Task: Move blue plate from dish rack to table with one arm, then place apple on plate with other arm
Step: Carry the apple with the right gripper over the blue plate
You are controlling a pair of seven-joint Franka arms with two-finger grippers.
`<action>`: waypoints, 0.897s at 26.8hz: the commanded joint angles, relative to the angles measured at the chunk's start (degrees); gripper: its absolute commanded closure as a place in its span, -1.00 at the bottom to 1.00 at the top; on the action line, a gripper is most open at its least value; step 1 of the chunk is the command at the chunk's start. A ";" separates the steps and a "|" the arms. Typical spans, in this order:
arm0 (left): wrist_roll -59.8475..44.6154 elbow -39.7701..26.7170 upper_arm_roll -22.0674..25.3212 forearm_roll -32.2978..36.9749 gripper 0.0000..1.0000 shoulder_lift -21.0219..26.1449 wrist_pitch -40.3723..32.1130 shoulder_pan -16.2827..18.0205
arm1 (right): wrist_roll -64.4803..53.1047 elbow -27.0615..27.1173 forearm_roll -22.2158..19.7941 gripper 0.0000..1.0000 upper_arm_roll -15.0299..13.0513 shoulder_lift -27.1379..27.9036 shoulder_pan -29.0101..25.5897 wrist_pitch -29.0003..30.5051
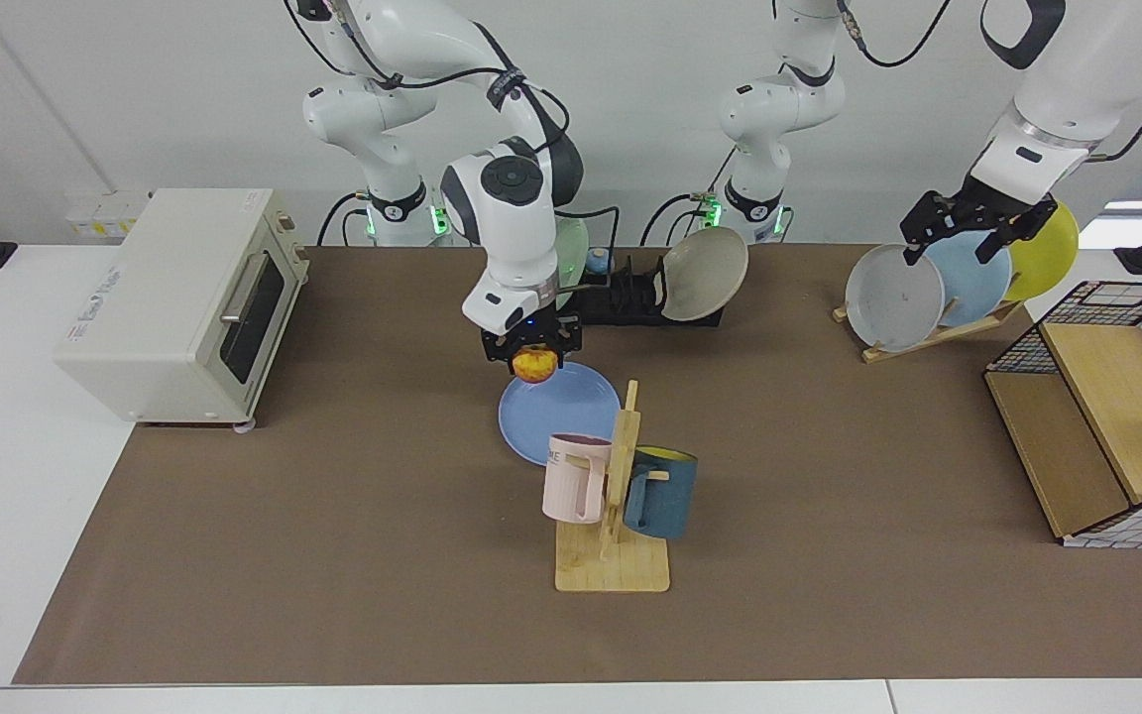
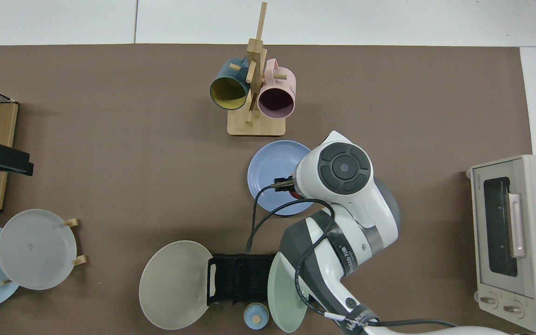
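Blue plate [image 1: 558, 412] [image 2: 272, 179]: lies flat on the table [image 1: 333, 555] [image 2: 110, 139], near the middle of the brown mat, between the dish rack [image 1: 621, 297] [image 2: 240, 279] toward the arms' edge and the wooden mug stand [image 1: 616, 555] [image 2: 256, 123] toward the opposite edge.

Apple [image 1: 535, 364]: yellow with red streaks, clamped between the fingers of the right gripper [image 1: 532, 349], raised above the plate's rim on the rack side. From above it is hidden under the arm's wrist.

Dish rack: black, holds a pale green plate [image 1: 571, 248] [image 2: 286, 293] upright and a beige plate [image 1: 703, 273] [image 2: 175, 284] leaning at one end.

Left gripper [image 1: 968, 233] [image 2: 3, 159]: held aloft in front of the wooden plate stand [image 1: 928, 332] [image 2: 75, 242] at the mat's far corner, fingers apart, holding nothing; this arm waits.

Toaster oven [image 1: 174, 302] [image 2: 512, 239]: partly on the mat's end on the right arm's side.
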 commanded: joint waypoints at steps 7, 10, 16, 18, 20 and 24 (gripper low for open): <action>1.20 -5.20 16.11 -1.76 -1.00 -3.99 0.94 -17.50 | 4.51 -1.21 0.16 1.00 -0.44 5.67 2.32 9.20; 2.77 -9.50 22.62 -1.76 -1.00 -6.88 3.04 -23.48 | 4.42 -2.09 0.16 1.00 -0.44 6.02 2.40 10.25; 3.93 -13.20 23.17 -1.67 -1.00 -9.26 4.54 -24.55 | 4.07 -3.23 0.17 1.00 -0.44 6.81 2.23 12.18; 3.92 -14.34 23.08 -1.67 -1.00 -9.88 5.59 -24.64 | 4.15 -3.23 0.16 1.00 -0.44 6.90 2.23 12.27; 4.01 -15.40 22.91 -1.67 -1.00 -10.50 6.65 -24.82 | 4.42 -3.15 0.25 1.00 -0.44 6.99 2.40 12.36; 3.92 -15.76 22.90 -1.67 -1.00 -10.76 6.92 -24.99 | 4.25 -3.41 0.25 0.92 -0.44 7.86 2.32 14.64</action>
